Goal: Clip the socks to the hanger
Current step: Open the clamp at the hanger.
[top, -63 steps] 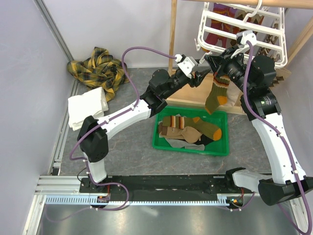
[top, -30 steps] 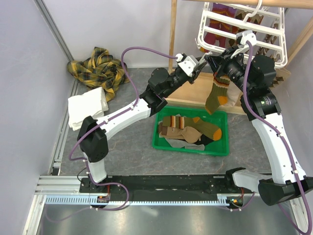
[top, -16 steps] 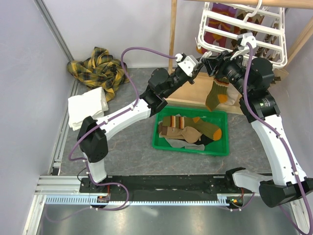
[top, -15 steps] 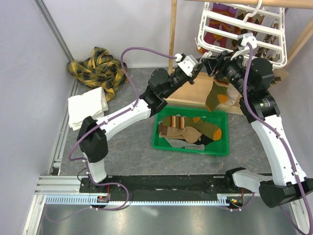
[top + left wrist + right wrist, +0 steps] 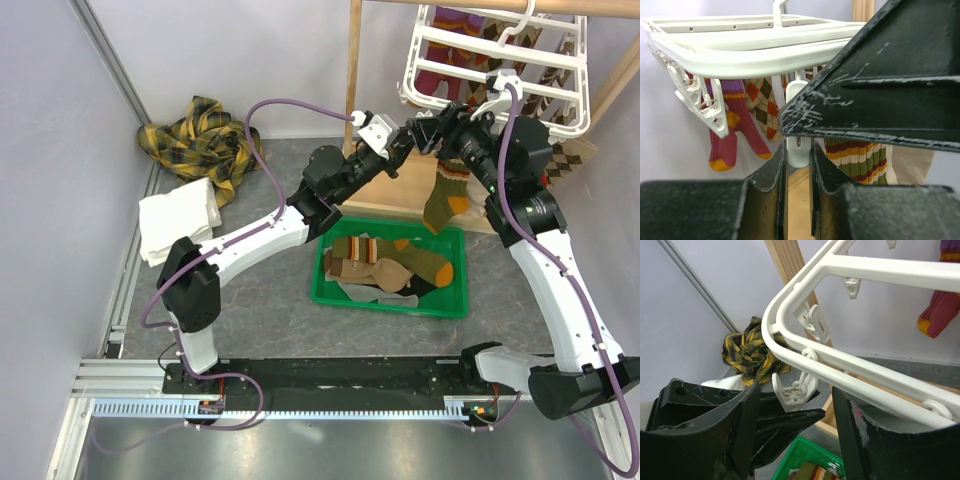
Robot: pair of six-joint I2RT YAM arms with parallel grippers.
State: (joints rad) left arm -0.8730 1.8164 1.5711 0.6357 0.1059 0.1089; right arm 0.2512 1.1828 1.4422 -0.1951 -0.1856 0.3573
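Observation:
The white hanger [image 5: 500, 60] hangs at the upper right, with several socks clipped under it. My left gripper [image 5: 403, 137] is shut on a white clip [image 5: 799, 152] that dangles from the hanger's near bar [image 5: 755, 52]. My right gripper [image 5: 796, 405] stands open around that same clip [image 5: 797, 387], its fingers [image 5: 735, 430] clear on either side. An olive sock with an orange heel [image 5: 445, 195] hangs just below the right gripper; its striped cuff [image 5: 860, 160] shows to the right of the clip, and its top is hidden. More socks [image 5: 385, 262] lie in the green bin [image 5: 455, 300].
A wooden frame [image 5: 352, 70] carries the hanger. A yellow plaid cloth [image 5: 205, 140] and a folded white towel [image 5: 178, 220] lie at the back left. A magenta sock [image 5: 727, 135] and an argyle sock [image 5: 762, 105] hang from farther clips.
My right gripper has opened and shifted slightly left. The olive sock still hangs in the same place. My left gripper has closed tighter on the clip.

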